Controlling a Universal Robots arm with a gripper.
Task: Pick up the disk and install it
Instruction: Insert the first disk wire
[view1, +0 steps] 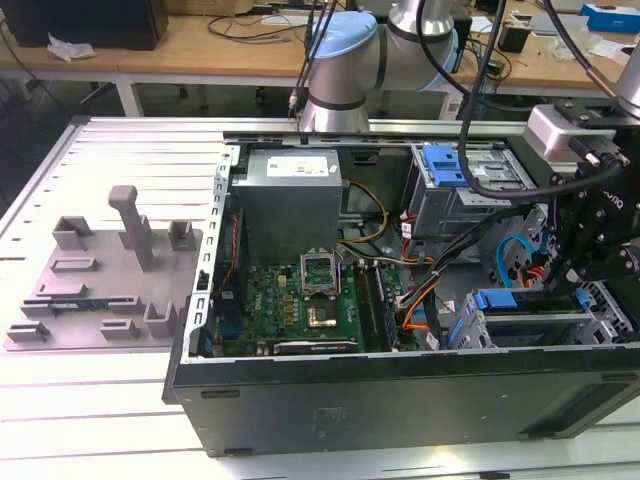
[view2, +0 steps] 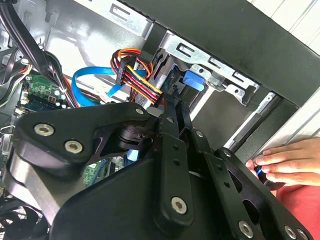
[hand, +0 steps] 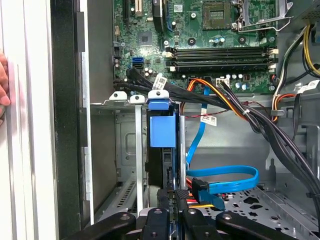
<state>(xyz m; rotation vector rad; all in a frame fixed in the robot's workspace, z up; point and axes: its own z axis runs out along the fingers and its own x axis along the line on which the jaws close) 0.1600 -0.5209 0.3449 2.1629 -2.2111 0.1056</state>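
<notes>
While your arm reaches down into the open computer case (view1: 400, 400), you can see the end effector (hand: 172, 210) working at the drive cage (view1: 530, 320) in the corner of the case, on the exterior view's right. In the first wrist view the disk (hand: 163, 131) stands on edge in a slot of that cage, its blue carrier handle facing the camera, with bare metal dividers beside it toward the case wall. The end effector's black fingers (hand: 165, 197) sit close together right at the disk's near edge, but you cannot tell from these pictures whether they are clamped on it or only resting against it. The disk appears seated well into the slot, which suggests the install is far along or finishing. Blue data cable (hand: 225, 180) and the red, orange and yellow power lead (view2: 137, 80) loop just beside the slot, so the fingers stand narrow and in line with the disk, probably to stay clear of them. A person's hand (view2: 285, 162) is outside the case, holding a small dark object. On the counter (view1: 90, 420), well apart on the exterior view's left, the grey tray (view1: 105, 280) lies idle.
</notes>
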